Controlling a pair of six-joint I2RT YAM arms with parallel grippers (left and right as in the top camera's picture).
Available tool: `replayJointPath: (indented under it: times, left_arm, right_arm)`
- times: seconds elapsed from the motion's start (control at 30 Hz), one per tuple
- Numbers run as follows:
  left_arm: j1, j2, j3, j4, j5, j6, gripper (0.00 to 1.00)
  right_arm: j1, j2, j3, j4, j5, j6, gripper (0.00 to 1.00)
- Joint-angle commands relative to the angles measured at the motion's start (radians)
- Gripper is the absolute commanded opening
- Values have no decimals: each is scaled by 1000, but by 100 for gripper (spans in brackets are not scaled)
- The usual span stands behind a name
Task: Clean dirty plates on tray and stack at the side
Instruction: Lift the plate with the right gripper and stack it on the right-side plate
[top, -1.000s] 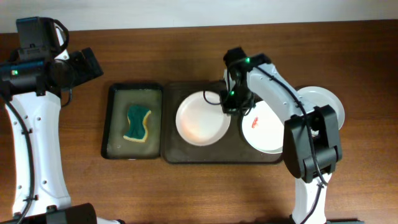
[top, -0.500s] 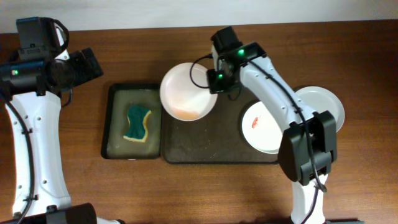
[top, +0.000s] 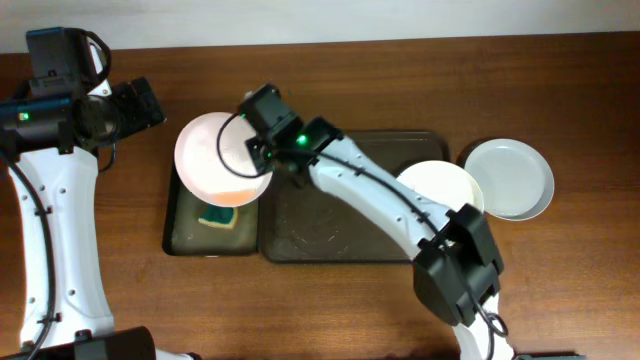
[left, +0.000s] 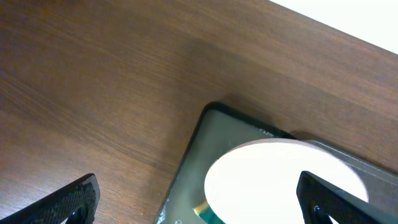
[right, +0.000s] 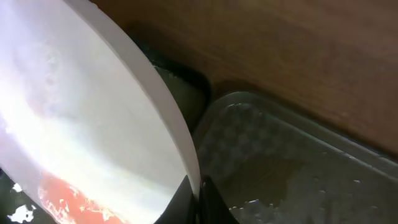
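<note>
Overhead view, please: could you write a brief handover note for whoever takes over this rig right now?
Left gripper: jaws open, empty, off to the left.
Right gripper: shut on a white plate by its rim, held over the black sponge tray; a red smear shows on it.
Second white plate: on the brown tray, partly hidden by the arm.
Pale plate: on the table right of the tray, no smear visible.
Left: clean both white plates, stack them at the side.

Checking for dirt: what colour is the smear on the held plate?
Red-orange, on the round white plate; clearest in right wrist view.
</note>
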Motion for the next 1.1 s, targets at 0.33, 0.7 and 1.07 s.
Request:
replayJointPath:
  times: [0.33,0.7,1.07]
  left_arm:
    - [3,5,-1,2,0,-3,99]
    - [3,5,-1,2,0,-3,99]
    - [3,4,-1,2,0,-3,100]
  right_arm:
    - [266,-77,21,-18,697,-152,4]
    - [300,-138,21,-85,726,-56,4]
    - [184,-138,21,-104,440,94,4]
